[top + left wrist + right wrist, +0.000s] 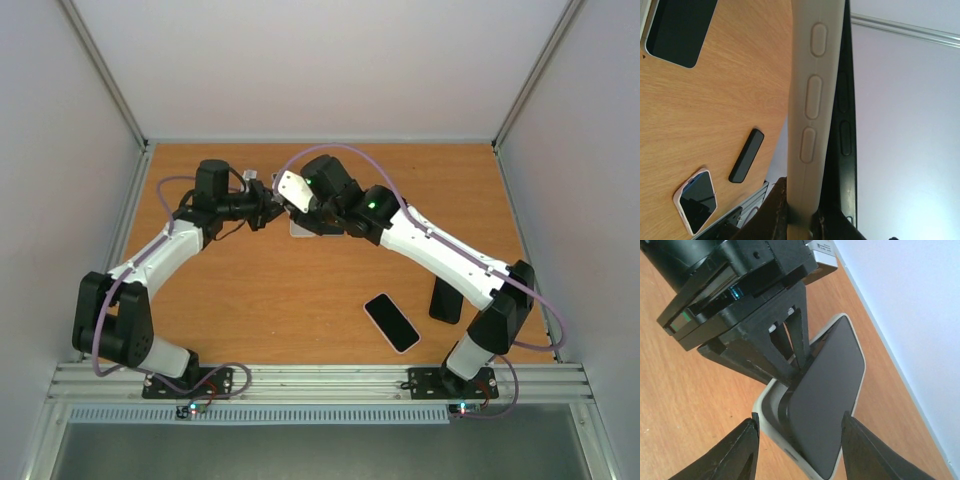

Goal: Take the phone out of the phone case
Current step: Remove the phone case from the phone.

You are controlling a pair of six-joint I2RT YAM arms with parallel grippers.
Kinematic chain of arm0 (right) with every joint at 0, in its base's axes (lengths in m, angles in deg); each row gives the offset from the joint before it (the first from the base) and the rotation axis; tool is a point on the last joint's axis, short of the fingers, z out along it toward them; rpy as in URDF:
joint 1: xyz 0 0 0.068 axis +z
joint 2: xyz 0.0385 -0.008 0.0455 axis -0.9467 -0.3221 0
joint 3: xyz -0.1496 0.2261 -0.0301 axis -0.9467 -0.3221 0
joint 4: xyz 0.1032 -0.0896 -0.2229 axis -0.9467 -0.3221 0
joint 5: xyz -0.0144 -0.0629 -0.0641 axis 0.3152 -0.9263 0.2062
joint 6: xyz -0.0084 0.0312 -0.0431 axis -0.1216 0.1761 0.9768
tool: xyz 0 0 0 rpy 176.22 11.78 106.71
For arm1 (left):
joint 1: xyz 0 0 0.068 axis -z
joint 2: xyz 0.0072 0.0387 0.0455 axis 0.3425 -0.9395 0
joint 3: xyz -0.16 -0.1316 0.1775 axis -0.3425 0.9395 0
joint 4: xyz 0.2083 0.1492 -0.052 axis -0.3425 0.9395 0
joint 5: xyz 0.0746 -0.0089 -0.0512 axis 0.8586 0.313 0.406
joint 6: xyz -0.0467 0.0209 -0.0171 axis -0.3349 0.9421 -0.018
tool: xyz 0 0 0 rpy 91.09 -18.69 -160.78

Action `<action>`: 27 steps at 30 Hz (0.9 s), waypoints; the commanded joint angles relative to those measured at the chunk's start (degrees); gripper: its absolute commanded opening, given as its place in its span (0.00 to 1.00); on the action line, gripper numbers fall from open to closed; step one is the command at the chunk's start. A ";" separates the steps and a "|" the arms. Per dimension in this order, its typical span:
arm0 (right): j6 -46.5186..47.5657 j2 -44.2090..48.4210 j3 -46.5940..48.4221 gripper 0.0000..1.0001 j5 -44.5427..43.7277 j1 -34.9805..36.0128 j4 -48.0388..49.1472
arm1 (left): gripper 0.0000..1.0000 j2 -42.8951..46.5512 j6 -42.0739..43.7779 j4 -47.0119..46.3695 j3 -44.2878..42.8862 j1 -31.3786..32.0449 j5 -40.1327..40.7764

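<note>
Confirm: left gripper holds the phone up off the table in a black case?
No. The case is off-white, not black; the left wrist view shows it. The left gripper does hold the phone in it off the table.

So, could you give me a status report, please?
Left gripper: jaws shut on phone case, aloft. Right gripper: jaws open, astride phone. Phone partly out of case. Nothing in the way.

The table point(260, 300) is matt wood-grained board, the phone case point(810, 100) a smooth, matt, off-white rubbery plastic, the phone point(827, 390) smooth black with a faint sheen, and the left tool point(790, 365) matt black plastic.
</note>
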 commanded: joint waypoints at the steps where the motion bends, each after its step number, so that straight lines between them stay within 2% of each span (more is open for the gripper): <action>1: 2.51 -0.77 -0.89 0.46 -3.10 0.71 2.65 | 0.00 1.80 -0.34 -6.04 0.40 -0.31 -0.86; 15: 8.65 -1.78 -5.01 0.43 -8.07 1.44 7.56 | 0.00 1.49 -0.92 -6.91 0.09 0.19 -1.37; 19: 12.00 -2.83 -6.91 0.40 -11.96 1.44 12.09 | 0.00 1.68 -0.62 -6.89 -0.09 0.61 -1.62; 23: 12.28 -3.55 -7.20 0.33 -13.01 1.44 13.43 | 0.00 2.00 0.05 -7.31 -0.10 0.89 -2.11; 27: 12.45 -3.89 -7.39 0.32 -12.69 1.35 13.97 | 0.00 2.12 0.35 -7.99 -0.18 1.29 -2.47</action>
